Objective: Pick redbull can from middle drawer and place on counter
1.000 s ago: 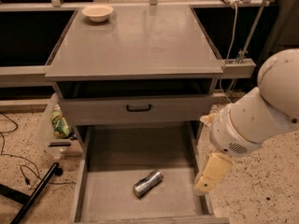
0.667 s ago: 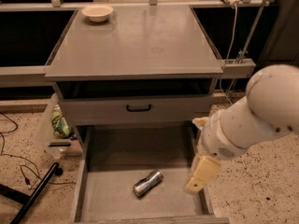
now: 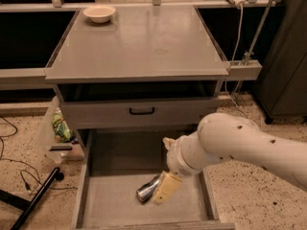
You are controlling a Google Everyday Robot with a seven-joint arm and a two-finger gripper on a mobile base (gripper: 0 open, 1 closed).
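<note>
The redbull can (image 3: pixel 145 192) lies on its side on the floor of the open middle drawer (image 3: pixel 108 198), shiny round end facing the front left. My gripper (image 3: pixel 164 191), on the white arm coming in from the right, is down inside the drawer right at the can's right side and covers part of it. The grey counter (image 3: pixel 139 42) lies above, at the top of the cabinet.
A cream bowl (image 3: pixel 100 13) sits at the counter's back left corner. The drawer front with a black handle (image 3: pixel 141 111) stands above the open drawer. A bag with green packaging (image 3: pixel 61 127) and a black pole (image 3: pixel 36 195) are on the floor to the left.
The arm has swung left and lower across the drawer, bringing my gripper from the drawer's right wall to the can. The can has not moved.
</note>
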